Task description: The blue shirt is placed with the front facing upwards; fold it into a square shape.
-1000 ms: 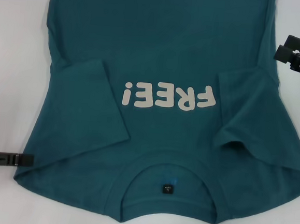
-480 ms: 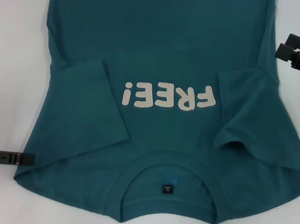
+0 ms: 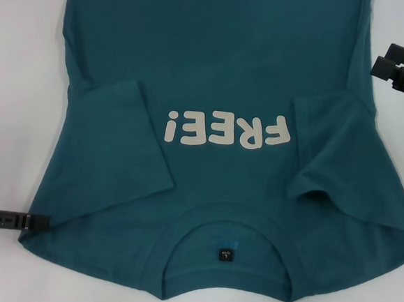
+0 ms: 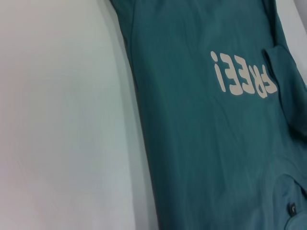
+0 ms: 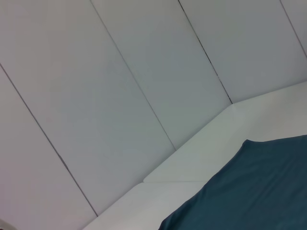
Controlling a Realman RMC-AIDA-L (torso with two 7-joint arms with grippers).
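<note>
Nearest the robot lies the collar (image 3: 231, 248) of the blue shirt (image 3: 222, 69), its small black label (image 3: 226, 254) showing inside the neck opening. The garment is spread flat on the white desk (image 3: 19, 74), front up, with the hem running away out of the head view — a layout that puts both shoulders within easy reach of the arms.

Just beyond the collar, both short sleeves are already turned inward over the chest: the left sleeve (image 3: 129, 142) lies flat, while the right sleeve (image 3: 328, 150) has a puffed, open cuff. The side folds seem to be made, so the lengthwise fold is probably the step in hand.

The left pincer (image 3: 39, 220) lies low at the shirt's near left edge, by the shoulder, its tip touching or just over the cloth. Whether its fingers are spread or pinching cannot be told from here. It sits there, by the look of it, to take hold of that corner.

Further on, the pale "FREE!" lettering (image 3: 228, 130) reads upside down across the chest, between the two sleeves.

Farthest off, the right pincer (image 3: 384, 64) hangs beside the shirt's right edge, apart from the cloth and holding nothing. Its two dark fingers show as stacked bars with a slim gap — slightly parted.
</note>
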